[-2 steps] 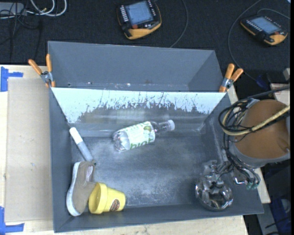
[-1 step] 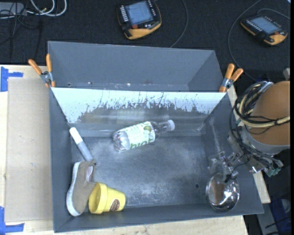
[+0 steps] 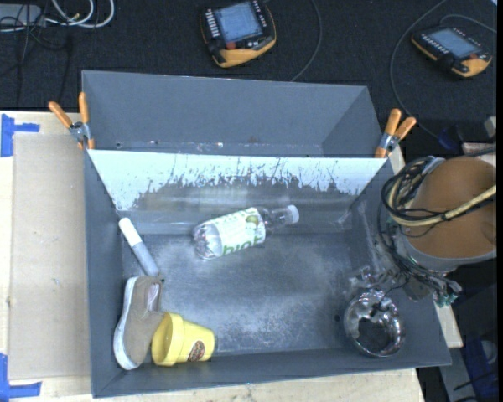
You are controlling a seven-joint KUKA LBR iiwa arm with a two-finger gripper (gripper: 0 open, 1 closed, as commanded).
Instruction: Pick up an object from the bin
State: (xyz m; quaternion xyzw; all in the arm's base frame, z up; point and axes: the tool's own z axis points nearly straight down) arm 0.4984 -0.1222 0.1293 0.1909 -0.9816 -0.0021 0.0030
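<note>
**Bin** (image 3: 235, 124): grey sheet metal with sloped walls. The floor is dull and speckled, and the far wall is streaked with scuffs.

**Claw** (image 3: 375, 285): at the near right corner, low over the floor, under a smooth brown wrist cover (image 3: 453, 212) looped with yellow and black cables (image 3: 411, 195). Whether it is released or clenched cannot be told.

**Round glossy vessel** (image 3: 373, 329): dark and reflective with a bright rim. It sits in the near right corner just below the claw. It cannot be made out whether the two touch.

**Clear plastic bottle** (image 3: 235, 231): lies on its side at mid-floor near the far wall. It has a white and green label, and its cap points right.

**White marker** (image 3: 138, 245): a slim cylinder lying slantwise at the left.

**Slip-on shoe** (image 3: 134, 329): tan fabric with a white sole, in the near left corner.

**Yellow cup** (image 3: 183, 342): a tapered cup on its side, touching the shoe's right flank.
</note>
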